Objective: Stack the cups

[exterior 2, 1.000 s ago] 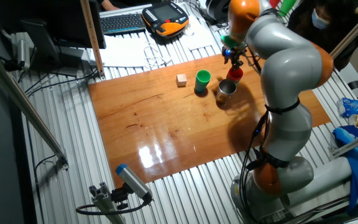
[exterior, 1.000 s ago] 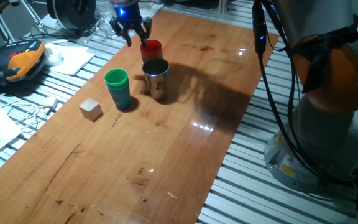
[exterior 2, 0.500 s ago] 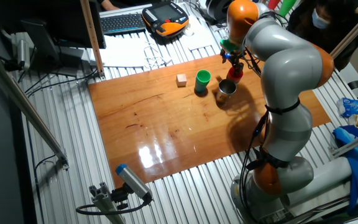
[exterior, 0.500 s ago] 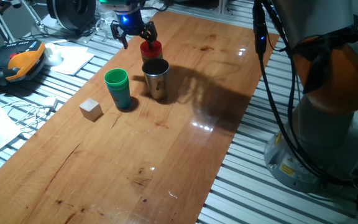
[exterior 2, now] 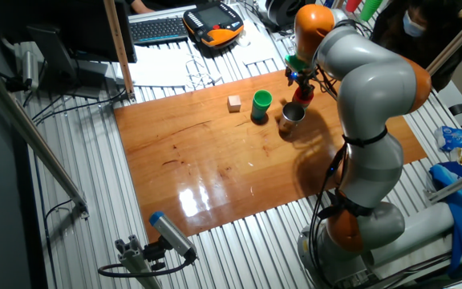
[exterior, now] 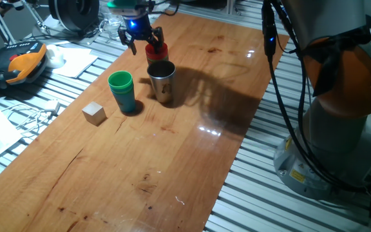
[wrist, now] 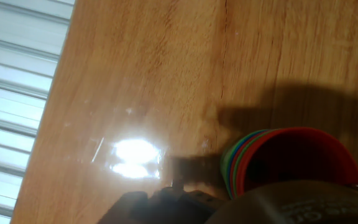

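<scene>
The gripper [exterior: 140, 40] hangs low at the far end of the wooden table [exterior: 172, 154], its dark fingers spread to either side of the red cup stack's rim. One finger sits on the near left side of the stack and the other over its opening. Whether the fingers are pressing on the stack or only bracketing its wall cannot be told from these views.

In the hand view, the stack fills the lower right corner. A red cup is innermost, with green and blue rims nested around it, so several cups are already gathered here. Part of the gripper's body blocks the bottom edge of that picture.

Just in front of the red stack stands the steel cup [exterior: 162, 80], upright, open and apparently empty. To its left, near but apart, is the green cup [exterior: 122, 90], sitting inside a blue one. A small wooden cube [exterior: 94, 113] lies further left, apart from all the cups.

The step in hand appears to be taking hold of the red stack. The next move likely calls for a firm close on its wall. After that, it calls for a straight lift clear of the steel cup's rim before carrying it to another cup.
</scene>
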You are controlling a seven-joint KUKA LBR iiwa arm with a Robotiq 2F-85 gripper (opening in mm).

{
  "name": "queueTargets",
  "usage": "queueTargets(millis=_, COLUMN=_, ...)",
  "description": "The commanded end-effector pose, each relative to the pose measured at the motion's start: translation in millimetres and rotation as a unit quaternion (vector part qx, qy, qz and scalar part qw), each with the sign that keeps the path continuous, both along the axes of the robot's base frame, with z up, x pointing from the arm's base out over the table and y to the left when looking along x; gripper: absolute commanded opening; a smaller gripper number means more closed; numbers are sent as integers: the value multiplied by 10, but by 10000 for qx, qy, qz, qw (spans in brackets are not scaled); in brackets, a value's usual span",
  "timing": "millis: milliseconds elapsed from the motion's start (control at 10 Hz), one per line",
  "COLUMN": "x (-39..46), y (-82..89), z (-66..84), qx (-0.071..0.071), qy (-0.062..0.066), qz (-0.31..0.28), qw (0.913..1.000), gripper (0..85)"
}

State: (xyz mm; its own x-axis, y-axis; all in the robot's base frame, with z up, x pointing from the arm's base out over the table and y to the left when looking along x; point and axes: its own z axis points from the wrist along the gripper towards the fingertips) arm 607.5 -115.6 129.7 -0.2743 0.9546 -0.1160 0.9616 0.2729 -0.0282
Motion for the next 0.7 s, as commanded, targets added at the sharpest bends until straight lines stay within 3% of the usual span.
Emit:
queueTargets(millis=0, x=-6, y=11, z=-20, qx=-31, qy=-10, qz=2, qw=10000, gripper=680)
queueTargets(millis=600, x=-27, y=8, z=-148, qx=-2, qy=-114, qz=107, qw=9999, gripper=680)
